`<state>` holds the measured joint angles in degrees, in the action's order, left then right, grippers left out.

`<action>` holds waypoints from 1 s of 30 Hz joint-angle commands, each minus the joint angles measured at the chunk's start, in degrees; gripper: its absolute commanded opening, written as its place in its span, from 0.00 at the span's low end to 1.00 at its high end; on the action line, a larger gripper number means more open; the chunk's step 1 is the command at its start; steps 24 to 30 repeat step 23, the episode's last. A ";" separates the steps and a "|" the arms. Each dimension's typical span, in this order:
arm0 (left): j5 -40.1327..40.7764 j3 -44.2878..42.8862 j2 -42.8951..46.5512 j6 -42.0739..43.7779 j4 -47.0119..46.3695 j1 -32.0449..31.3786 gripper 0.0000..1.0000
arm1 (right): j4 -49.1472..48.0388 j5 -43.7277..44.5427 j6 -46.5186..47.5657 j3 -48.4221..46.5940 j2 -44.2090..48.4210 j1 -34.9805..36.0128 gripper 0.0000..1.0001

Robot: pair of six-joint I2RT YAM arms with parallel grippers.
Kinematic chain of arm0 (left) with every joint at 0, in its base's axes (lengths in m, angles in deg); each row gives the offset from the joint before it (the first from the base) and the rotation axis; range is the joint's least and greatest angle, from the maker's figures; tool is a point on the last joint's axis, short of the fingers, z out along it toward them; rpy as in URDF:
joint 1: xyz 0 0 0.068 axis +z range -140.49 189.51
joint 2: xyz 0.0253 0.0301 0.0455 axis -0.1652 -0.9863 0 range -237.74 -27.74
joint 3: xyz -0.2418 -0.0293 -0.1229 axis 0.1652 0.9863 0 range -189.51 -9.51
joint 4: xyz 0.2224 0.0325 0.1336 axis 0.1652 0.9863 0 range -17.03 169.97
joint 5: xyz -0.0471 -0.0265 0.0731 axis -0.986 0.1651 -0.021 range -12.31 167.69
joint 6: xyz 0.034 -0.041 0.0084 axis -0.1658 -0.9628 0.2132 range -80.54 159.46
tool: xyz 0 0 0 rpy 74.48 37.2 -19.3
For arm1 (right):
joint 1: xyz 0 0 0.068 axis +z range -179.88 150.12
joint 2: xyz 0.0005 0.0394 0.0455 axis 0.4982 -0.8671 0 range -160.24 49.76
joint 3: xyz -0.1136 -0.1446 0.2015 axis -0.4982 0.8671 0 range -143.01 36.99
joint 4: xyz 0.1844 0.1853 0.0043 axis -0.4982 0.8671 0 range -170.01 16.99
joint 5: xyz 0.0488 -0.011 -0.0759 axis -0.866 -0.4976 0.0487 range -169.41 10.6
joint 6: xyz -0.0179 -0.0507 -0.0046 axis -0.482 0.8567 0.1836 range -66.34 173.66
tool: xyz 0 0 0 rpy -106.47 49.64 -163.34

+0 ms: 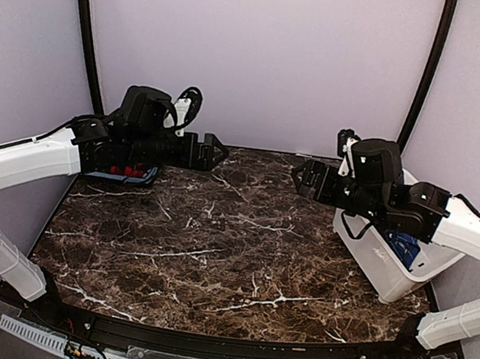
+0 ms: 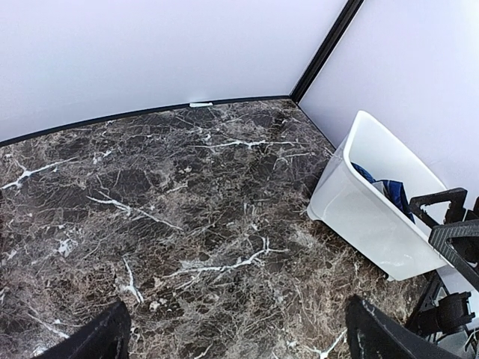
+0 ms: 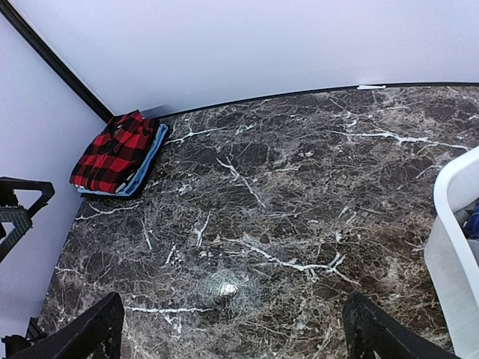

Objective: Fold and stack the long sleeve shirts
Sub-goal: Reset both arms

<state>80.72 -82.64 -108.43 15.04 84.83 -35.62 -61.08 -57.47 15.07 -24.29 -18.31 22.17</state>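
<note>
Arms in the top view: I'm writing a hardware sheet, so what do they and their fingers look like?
The left arm and right arm both have smooth white link shells, black joints and bulky black wrist housings. The fingers are black and angular, tapering to points. A black cable loops above the left wrist.

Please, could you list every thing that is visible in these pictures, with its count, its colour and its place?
checked flannel shirt: one, red and black, folded, on top of the stack in the table's far left corner
light blue shirt: one, light blue, folded, under the flannel
dark blue cloth: one, dark blue, crumpled inside the bin
bin: one, white, at the table's right edge
table: one, dark brown marble with white veins, under everything
left claw: one, black, open, in the air near the stack
right claw: one, black, open, in the air beside the bin
</note>
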 commanded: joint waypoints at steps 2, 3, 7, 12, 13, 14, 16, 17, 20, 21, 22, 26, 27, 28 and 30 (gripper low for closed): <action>0.55 -1.09 -0.30 -0.85 -0.47 0.21 0.99 | -1.90 1.40 -1.12 -1.53 0.29 -0.46 0.99; 0.17 -1.13 -0.45 -0.90 -0.63 0.21 0.99 | -2.04 1.58 -1.25 -1.30 0.37 -0.46 0.99; 0.08 -0.91 -0.13 -0.50 -1.40 0.26 0.99 | -2.92 1.51 -1.49 -0.65 0.56 -0.46 0.99; 0.27 -0.82 -0.02 -0.36 -1.04 0.26 0.99 | -3.40 1.40 -1.20 -0.13 1.07 -0.46 0.99; 0.38 -0.81 -0.05 -0.36 -0.89 0.23 0.99 | -3.58 1.48 -1.21 0.10 1.26 -0.46 0.99; 0.68 -0.84 0.05 -0.32 -0.79 0.22 0.99 | -3.78 1.51 -1.19 0.30 1.49 -0.46 0.99; 1.24 -0.92 0.21 -0.17 -0.38 0.21 0.99 | -4.35 1.41 -0.99 0.76 1.77 -0.46 0.99; 1.53 -0.94 0.24 -0.09 -0.18 0.21 0.99 | -4.61 1.36 -0.97 1.00 1.92 -0.46 0.99; 2.06 -0.90 0.57 0.22 0.06 0.23 0.99 | -4.72 1.27 -0.90 1.12 1.83 -0.46 0.99; 2.24 -0.89 0.65 0.24 0.15 0.22 0.99 | -4.70 1.35 -0.91 1.13 1.62 -0.46 0.99; 2.29 -0.88 0.68 0.32 0.24 0.21 0.99 | -4.70 1.36 -0.97 1.08 1.56 -0.46 0.98; 2.39 -0.88 0.65 0.34 0.26 0.21 0.99 | -4.70 1.44 -1.07 1.10 1.41 -0.46 0.99; 2.39 -0.88 0.65 0.34 0.26 0.21 0.99 | -4.70 1.44 -1.07 1.10 1.41 -0.46 0.99; 2.39 -0.88 0.65 0.34 0.26 0.21 0.99 | -4.70 1.44 -1.07 1.10 1.41 -0.46 0.99; 2.39 -0.88 0.65 0.34 0.26 0.21 0.99 | -4.70 1.44 -1.07 1.10 1.41 -0.46 0.99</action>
